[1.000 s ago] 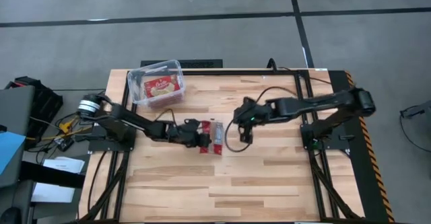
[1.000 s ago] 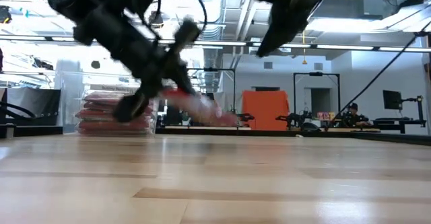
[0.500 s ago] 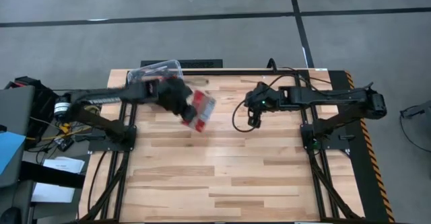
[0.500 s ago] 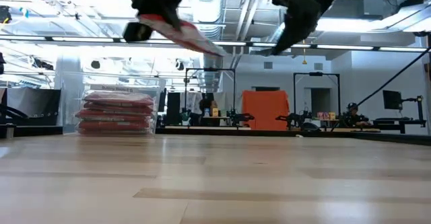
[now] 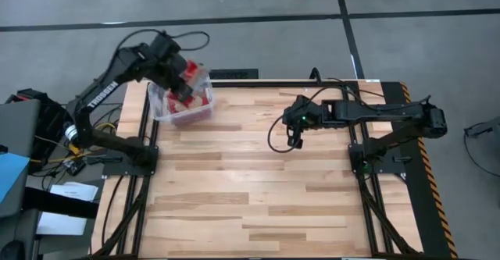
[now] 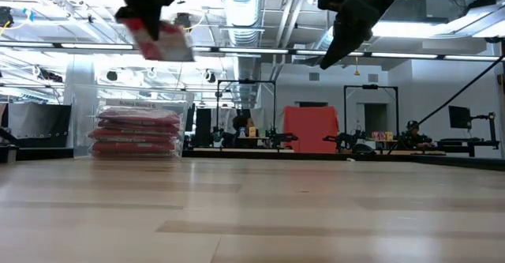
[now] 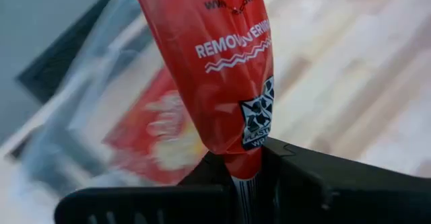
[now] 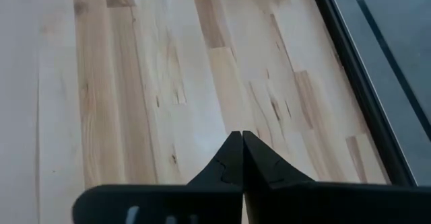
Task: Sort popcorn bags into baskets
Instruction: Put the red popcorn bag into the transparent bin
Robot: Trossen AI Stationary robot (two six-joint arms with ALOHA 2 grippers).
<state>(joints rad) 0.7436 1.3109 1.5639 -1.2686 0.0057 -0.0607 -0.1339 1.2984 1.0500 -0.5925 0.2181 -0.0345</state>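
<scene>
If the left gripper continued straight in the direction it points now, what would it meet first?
Probably the packets already stacked in the clear tub. The left gripper holds a red popcorn bag above it, and the wrist view looks down into the tub. Depth is unclear.

Glossy popcorn bag, clear plastic basket, wood table

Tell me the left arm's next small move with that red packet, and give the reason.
Probably lower and release: the left gripper is shut on a red flat popcorn packet hanging above the clear plastic rectangular tub, where other packets lie stacked. The right gripper waits shut over bare table.
</scene>
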